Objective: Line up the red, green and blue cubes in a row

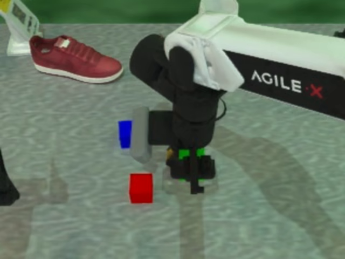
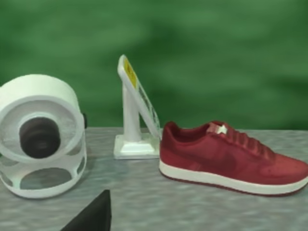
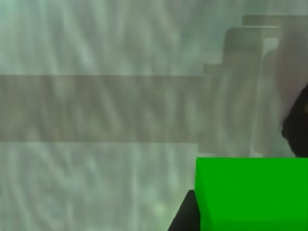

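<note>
Green cube (image 3: 252,192) in lower right corner of rt wrist view, gripped in right claw (image 1: 190,162); top view adds red cube (image 1: 141,188), blue cube (image 1: 125,133).

Even, bright light; the right arm (image 1: 280,65) casts a soft shadow across the table (image 1: 269,216).

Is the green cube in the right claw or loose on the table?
In the right claw: the green cube sits between its fingers, mostly hidden from above.
</note>
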### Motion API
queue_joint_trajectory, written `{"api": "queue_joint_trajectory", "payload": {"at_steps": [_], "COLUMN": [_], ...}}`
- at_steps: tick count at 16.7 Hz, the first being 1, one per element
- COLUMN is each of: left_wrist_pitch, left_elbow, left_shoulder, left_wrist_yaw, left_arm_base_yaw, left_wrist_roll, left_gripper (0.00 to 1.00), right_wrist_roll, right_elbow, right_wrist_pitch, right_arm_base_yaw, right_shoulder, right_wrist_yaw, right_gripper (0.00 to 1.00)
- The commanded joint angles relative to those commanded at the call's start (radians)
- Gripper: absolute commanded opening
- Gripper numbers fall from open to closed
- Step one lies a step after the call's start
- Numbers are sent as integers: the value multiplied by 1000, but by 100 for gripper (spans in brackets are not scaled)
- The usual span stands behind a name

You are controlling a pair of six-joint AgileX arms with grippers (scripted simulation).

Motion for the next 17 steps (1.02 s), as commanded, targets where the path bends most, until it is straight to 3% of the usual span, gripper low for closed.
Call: {"api": "queue_joint_trajectory", "payload": {"at_steps": [4,10,15,17], "left_wrist_pitch": [0,0,0,0], "left_elbow": [0,0,0,0], "left_shoulder": [0,0,0,0], "left_wrist_yaw": [0,0,0,0], "left_arm_base_yaw": [0,0,0,0], "left_wrist_roll": [0,0,0,0], "left_gripper": [100,100,100,100], "right_wrist_roll": [3,3,3,3], "right_elbow": [-33,-174,-185,-185], "right_wrist_pitch": [43,234,247,247], "right_arm_base_yaw": [-3,1,2,2], "right_shoulder": [4,58,62,62], "right_wrist_yaw": [0,0,1,1], "right_gripper": [0,0,0,15]}}
